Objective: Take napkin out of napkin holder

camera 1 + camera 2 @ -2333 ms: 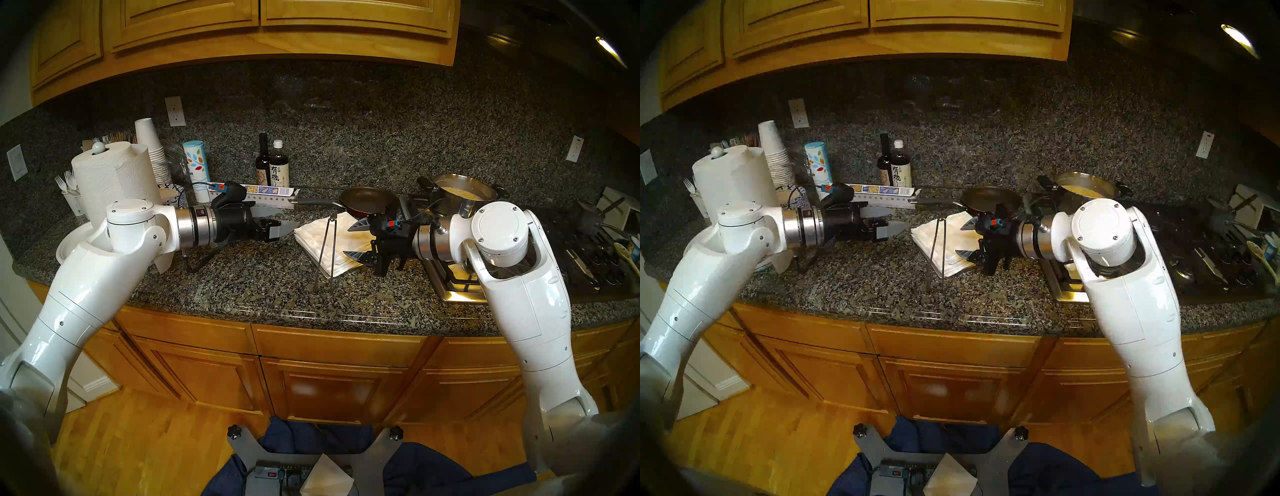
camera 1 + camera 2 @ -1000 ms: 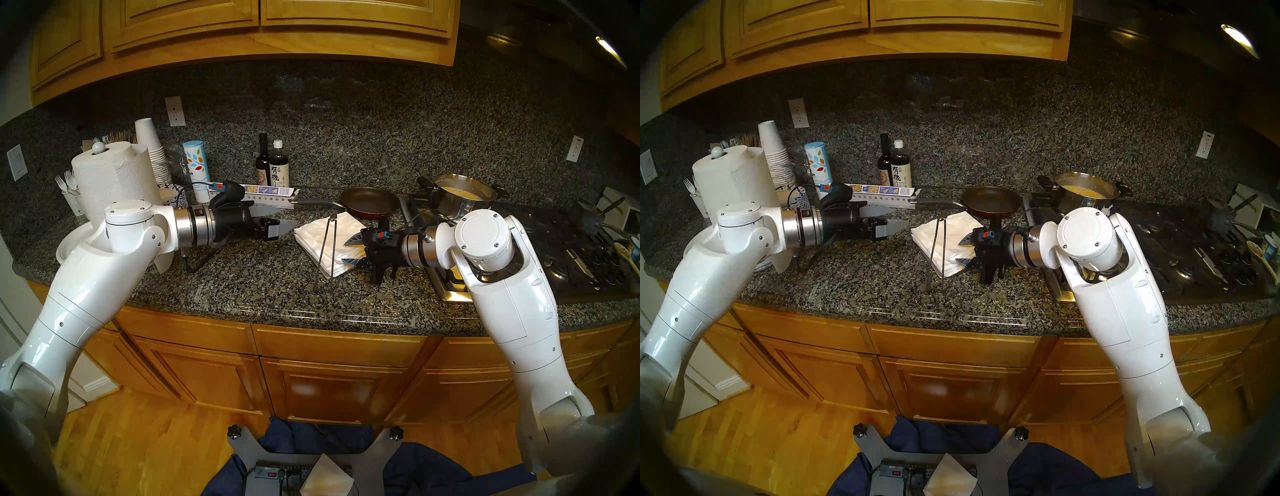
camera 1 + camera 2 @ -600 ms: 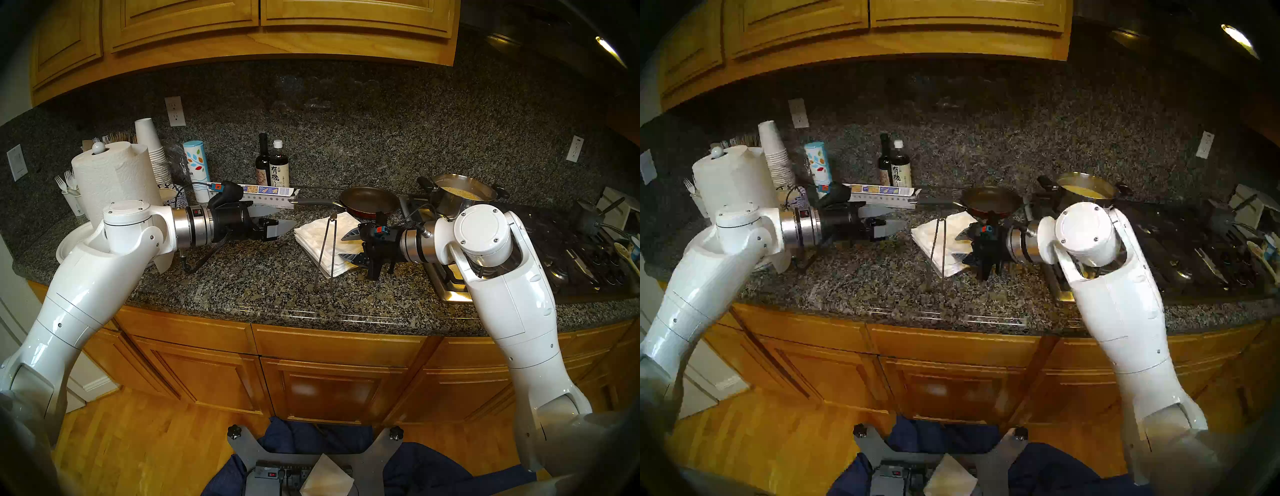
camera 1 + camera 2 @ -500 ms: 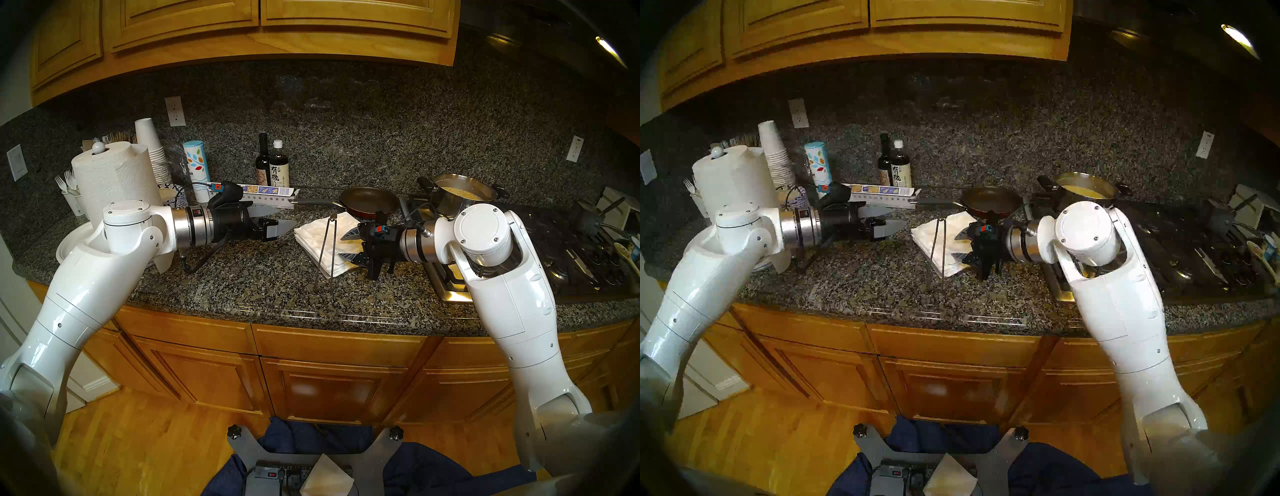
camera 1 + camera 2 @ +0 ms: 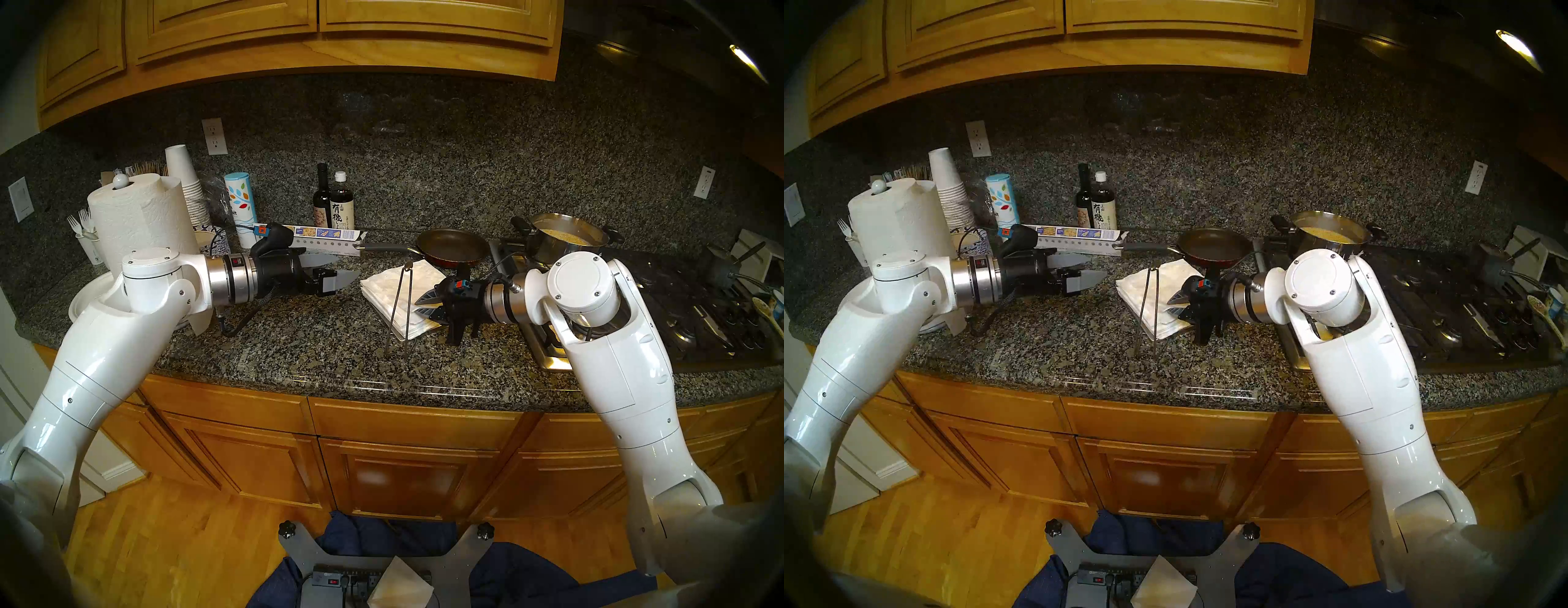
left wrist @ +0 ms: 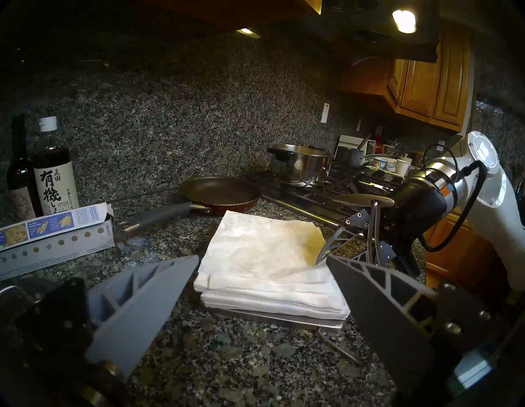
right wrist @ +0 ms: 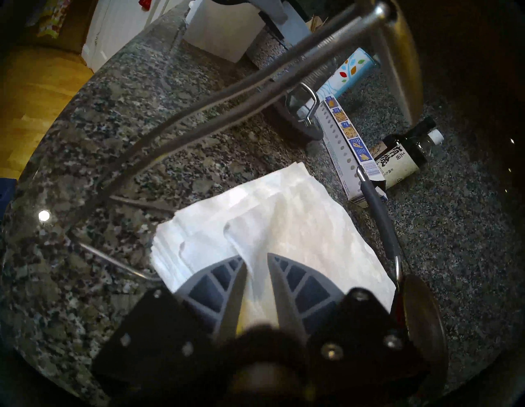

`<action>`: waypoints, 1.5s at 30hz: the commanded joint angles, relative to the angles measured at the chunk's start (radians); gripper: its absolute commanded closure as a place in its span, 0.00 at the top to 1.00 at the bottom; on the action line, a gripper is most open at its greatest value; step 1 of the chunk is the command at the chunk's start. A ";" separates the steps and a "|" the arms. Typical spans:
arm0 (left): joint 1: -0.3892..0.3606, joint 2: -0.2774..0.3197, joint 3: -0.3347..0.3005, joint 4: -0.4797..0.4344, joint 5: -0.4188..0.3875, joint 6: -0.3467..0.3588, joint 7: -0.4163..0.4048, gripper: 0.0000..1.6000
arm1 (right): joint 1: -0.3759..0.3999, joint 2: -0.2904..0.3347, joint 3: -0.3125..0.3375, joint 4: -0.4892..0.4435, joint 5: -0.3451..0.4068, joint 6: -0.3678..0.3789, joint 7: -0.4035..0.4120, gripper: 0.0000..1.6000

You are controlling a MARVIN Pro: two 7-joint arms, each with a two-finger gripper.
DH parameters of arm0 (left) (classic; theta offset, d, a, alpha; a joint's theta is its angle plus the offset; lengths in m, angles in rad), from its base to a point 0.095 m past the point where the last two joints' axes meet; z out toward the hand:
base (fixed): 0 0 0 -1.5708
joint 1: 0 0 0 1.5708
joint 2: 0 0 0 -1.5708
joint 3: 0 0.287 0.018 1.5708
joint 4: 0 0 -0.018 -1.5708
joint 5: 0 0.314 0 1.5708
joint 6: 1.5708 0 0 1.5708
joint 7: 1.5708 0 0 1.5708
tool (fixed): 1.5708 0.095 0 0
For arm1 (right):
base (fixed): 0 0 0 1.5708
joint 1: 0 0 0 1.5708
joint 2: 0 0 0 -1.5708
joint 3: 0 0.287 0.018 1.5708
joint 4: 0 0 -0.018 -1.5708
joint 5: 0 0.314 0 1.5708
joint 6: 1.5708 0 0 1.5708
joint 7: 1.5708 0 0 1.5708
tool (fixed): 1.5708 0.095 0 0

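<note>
The napkin holder is a flat metal plate [image 6: 284, 319] on the granite counter, its wire arm [image 5: 401, 305] swung up and standing clear of the paper. A thick stack of white napkins [image 6: 270, 295] lies on the plate. My right gripper [image 5: 421, 306] reaches in from the right, its fingers drawn together on the right edge of the top napkin [image 5: 424, 276], which lifts slightly there [image 6: 264, 247]. The right wrist view shows that sheet [image 7: 298, 227] between the two fingers [image 7: 233, 281]. My left gripper [image 5: 339, 267] hangs open and empty just left of the stack.
A frying pan [image 5: 452, 248] sits just behind the stack, its handle pointing left. A pot [image 5: 566, 237] stands on the stove at the right. A long box [image 5: 326, 240], two bottles [image 5: 333, 204] and a paper-towel roll [image 5: 140, 220] line the back left.
My right gripper moved left onto the stack's right edge and its wide-open fingers closed on the top napkin. My left arm drew back slightly to the left.
</note>
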 commanded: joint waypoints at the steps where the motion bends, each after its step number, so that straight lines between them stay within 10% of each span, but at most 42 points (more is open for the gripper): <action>1: -0.018 0.000 -0.032 -0.017 -0.018 -0.010 -0.002 1.00 | 0.041 -0.004 0.035 -0.035 0.005 -0.002 -0.019 0.00; 16: -0.049 -0.037 0.000 0.008 0.000 -0.011 -0.004 1.00 | 0.029 0.078 0.224 -0.142 0.012 0.026 -0.012 0.00; 45: -0.103 -0.077 0.057 0.076 0.038 -0.019 -0.045 1.00 | -0.315 0.156 0.603 -0.236 -0.013 0.015 0.051 0.00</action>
